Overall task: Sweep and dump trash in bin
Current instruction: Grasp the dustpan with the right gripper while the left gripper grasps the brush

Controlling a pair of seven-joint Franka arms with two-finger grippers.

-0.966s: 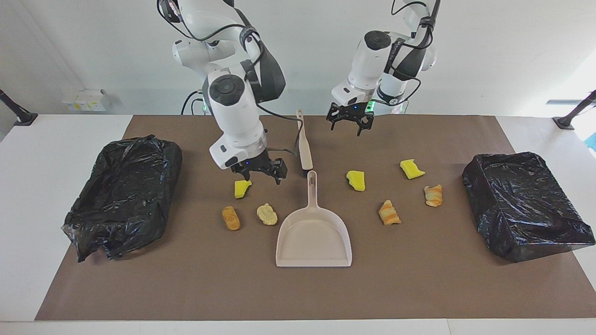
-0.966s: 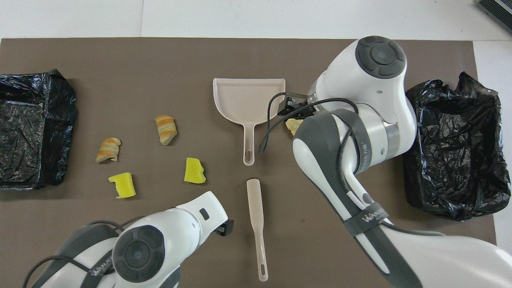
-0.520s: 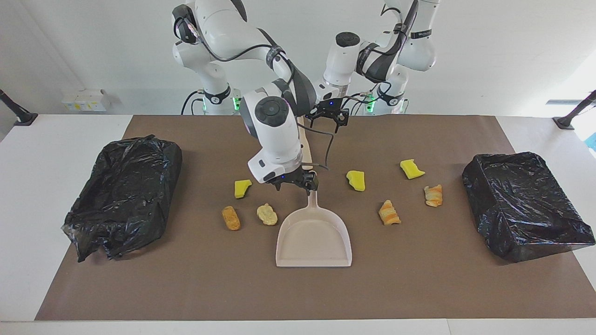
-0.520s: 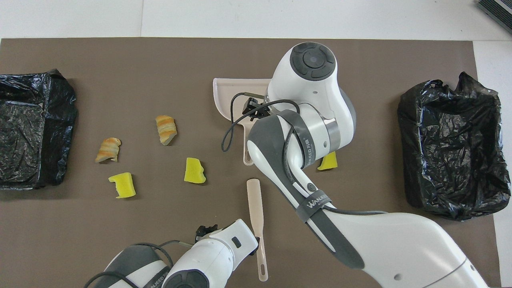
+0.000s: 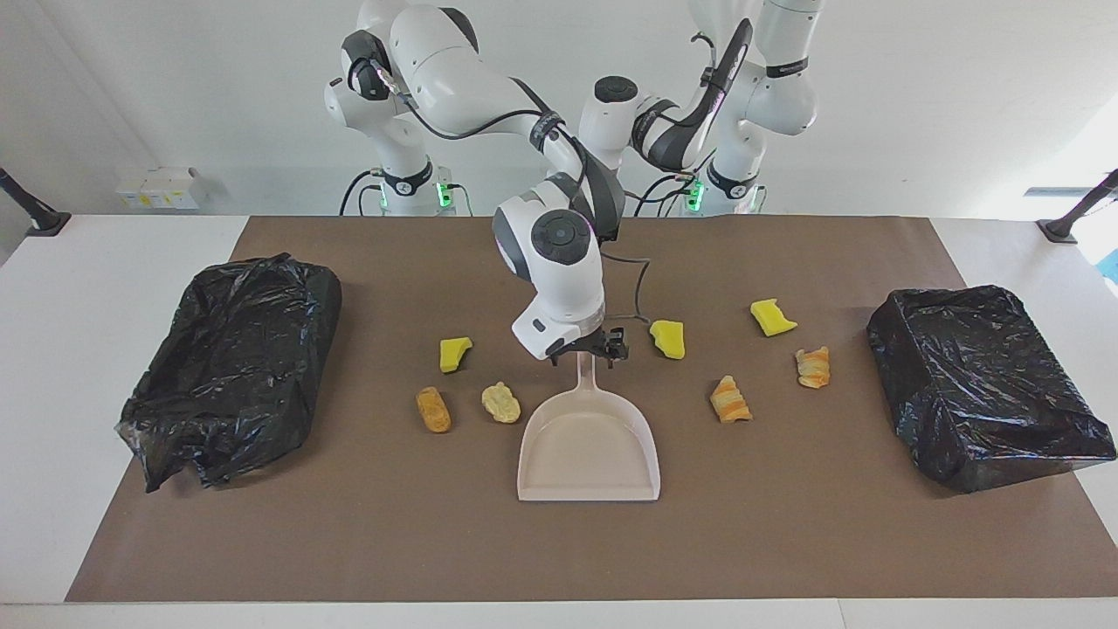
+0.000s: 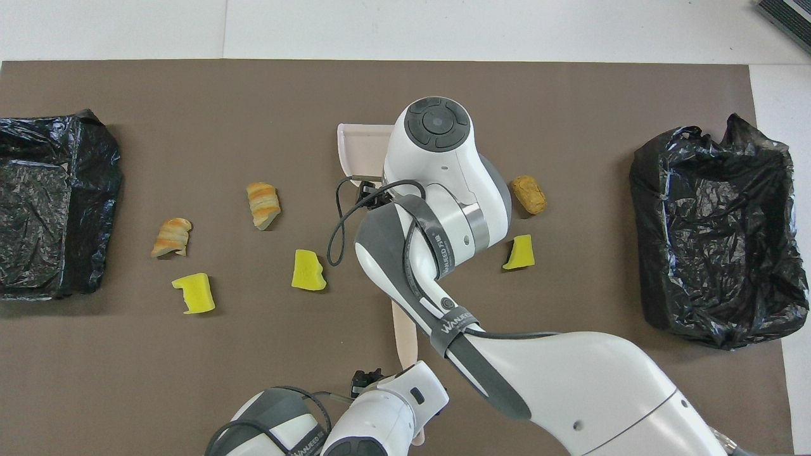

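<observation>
Facing view: right gripper [image 5: 592, 346] spread wide over dustpan [image 5: 588, 445] handle.

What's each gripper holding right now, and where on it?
Nothing held. Right gripper is open over the dustpan handle, not closed on it. Left gripper is open over the brush, not gripping.

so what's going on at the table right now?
Sweep-up job, early stage. The right gripper is open over the dustpan handle, not gripping it yet. The left gripper is open over the brush, near the robots. All seven scraps, like the yellow sponge chunk, lie loose on the mat. Nothing is in the pan, and the black-bagged bins wait at both ends of the table.
</observation>
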